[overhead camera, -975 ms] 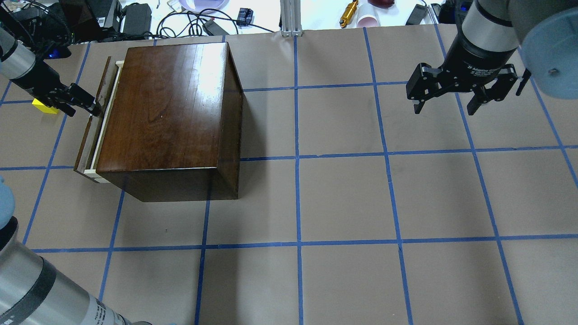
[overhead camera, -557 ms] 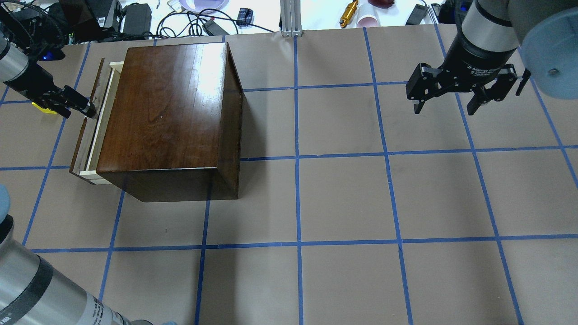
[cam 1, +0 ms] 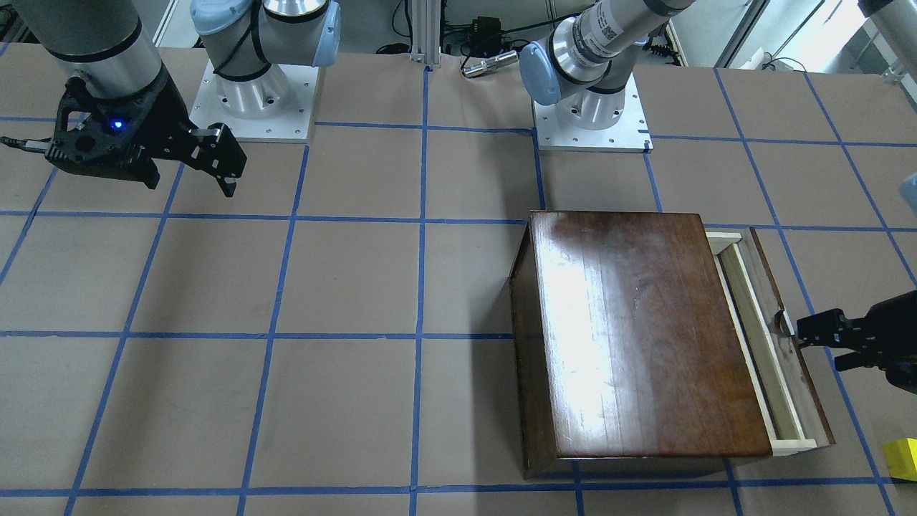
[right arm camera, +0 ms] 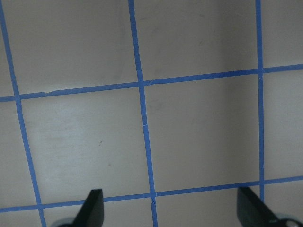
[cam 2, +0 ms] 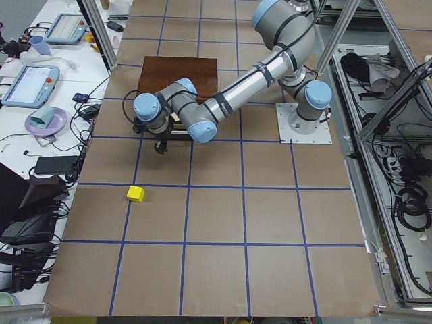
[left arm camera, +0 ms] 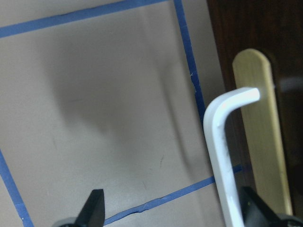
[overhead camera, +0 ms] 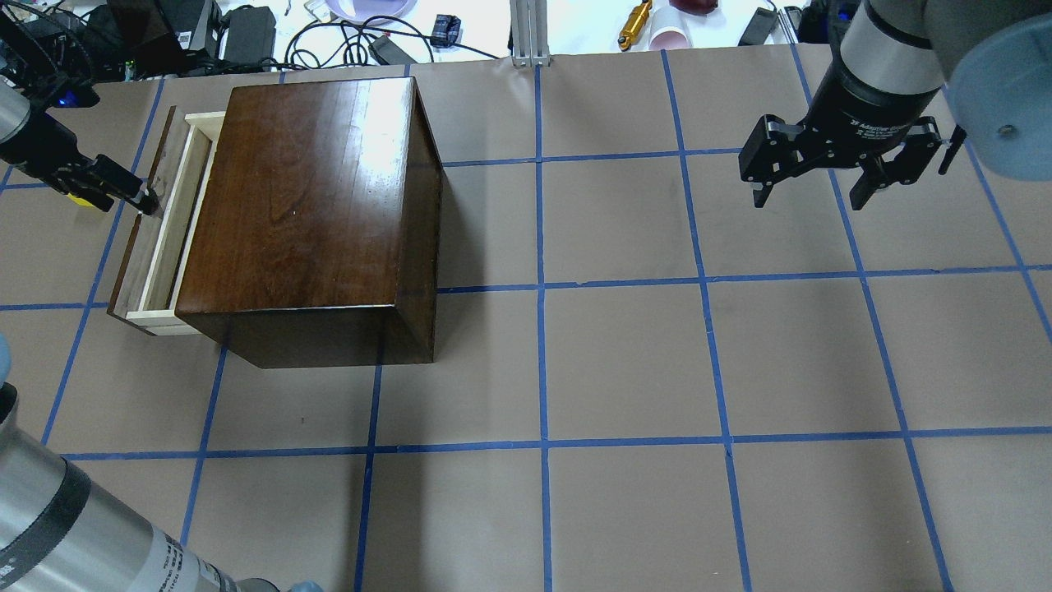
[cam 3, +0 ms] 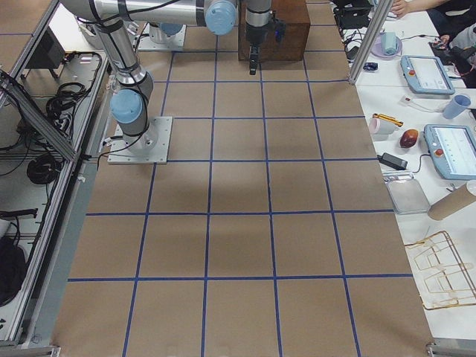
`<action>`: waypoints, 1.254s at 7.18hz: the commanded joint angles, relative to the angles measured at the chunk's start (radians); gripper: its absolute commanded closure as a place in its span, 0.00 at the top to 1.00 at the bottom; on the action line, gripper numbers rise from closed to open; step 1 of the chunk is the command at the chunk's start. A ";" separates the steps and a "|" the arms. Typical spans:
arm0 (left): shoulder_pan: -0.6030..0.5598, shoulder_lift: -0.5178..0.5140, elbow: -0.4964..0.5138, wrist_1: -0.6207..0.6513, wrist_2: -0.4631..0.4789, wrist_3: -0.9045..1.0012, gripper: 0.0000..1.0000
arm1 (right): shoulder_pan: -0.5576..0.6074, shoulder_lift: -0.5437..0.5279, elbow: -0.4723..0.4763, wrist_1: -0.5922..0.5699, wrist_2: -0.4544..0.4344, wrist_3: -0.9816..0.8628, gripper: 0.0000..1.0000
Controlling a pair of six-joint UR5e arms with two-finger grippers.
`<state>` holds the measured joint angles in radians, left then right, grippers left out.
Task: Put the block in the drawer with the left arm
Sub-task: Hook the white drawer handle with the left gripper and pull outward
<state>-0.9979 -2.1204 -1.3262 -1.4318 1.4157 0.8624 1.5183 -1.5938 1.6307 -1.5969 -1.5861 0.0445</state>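
Outside the part-open drawer (cam 1: 754, 326) lies the block (cam 1: 901, 459).

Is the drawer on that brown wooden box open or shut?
Partly open: the drawer sticks out of the cabinet, its pale floor bare. The yellow block lies on the table, outside it.
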 commanded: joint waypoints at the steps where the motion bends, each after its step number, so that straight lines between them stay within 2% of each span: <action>1: 0.002 -0.018 0.027 -0.002 0.003 0.023 0.98 | 0.000 0.000 0.000 0.000 0.000 0.000 1.00; 9: 0.041 -0.052 0.081 -0.002 0.020 0.082 0.98 | 0.000 0.000 0.000 0.000 0.000 0.000 1.00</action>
<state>-0.9680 -2.1692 -1.2474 -1.4341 1.4294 0.9344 1.5186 -1.5938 1.6311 -1.5969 -1.5861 0.0445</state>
